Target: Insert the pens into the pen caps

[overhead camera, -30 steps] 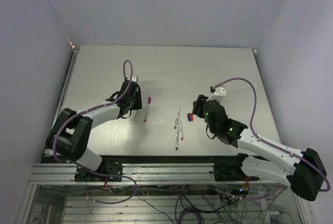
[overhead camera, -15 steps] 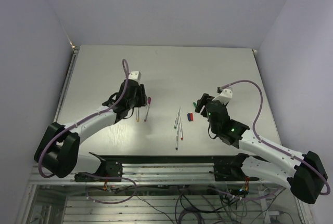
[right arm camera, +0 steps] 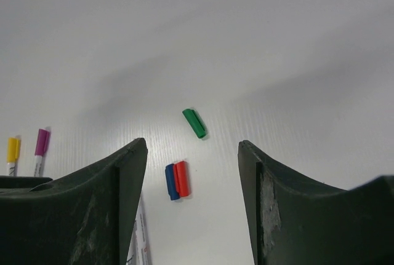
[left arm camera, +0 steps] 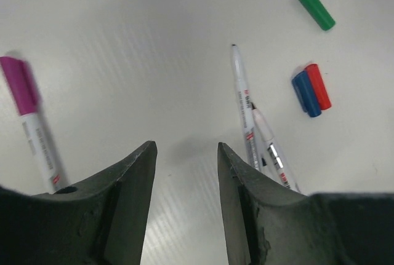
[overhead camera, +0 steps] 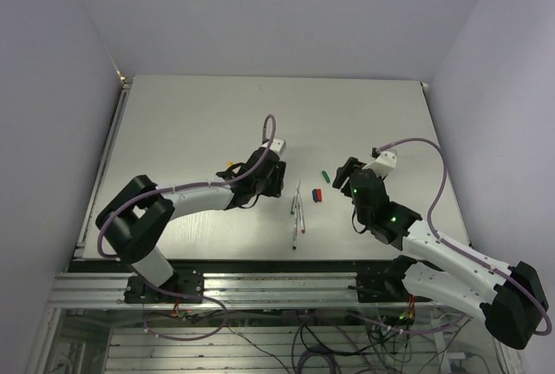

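Observation:
Several uncapped white pens [overhead camera: 297, 209] lie bundled at the table's middle; two show in the left wrist view [left arm camera: 244, 108]. A green cap [overhead camera: 323, 174] lies apart, and a blue cap [left arm camera: 305, 94] and a red cap [left arm camera: 318, 85] lie side by side to the right of the pens. A pen with a purple cap [left arm camera: 20, 90] lies at the left; it shows beside a yellow-capped pen [right arm camera: 12, 150] in the right wrist view. My left gripper [left arm camera: 184, 148] is open and empty, just left of the loose pens. My right gripper [right arm camera: 192, 145] is open and empty, just right of the caps.
The grey table [overhead camera: 173, 122] ends at a rail on the left and at the metal frame [overhead camera: 260, 283] in front. The left arm [overhead camera: 199, 193] stretches low across the table and covers the capped pens in the top view.
My left gripper has swung right, away from the capped pens and up to the loose pens. My right gripper has drawn back slightly to the right, uncovering the green cap.

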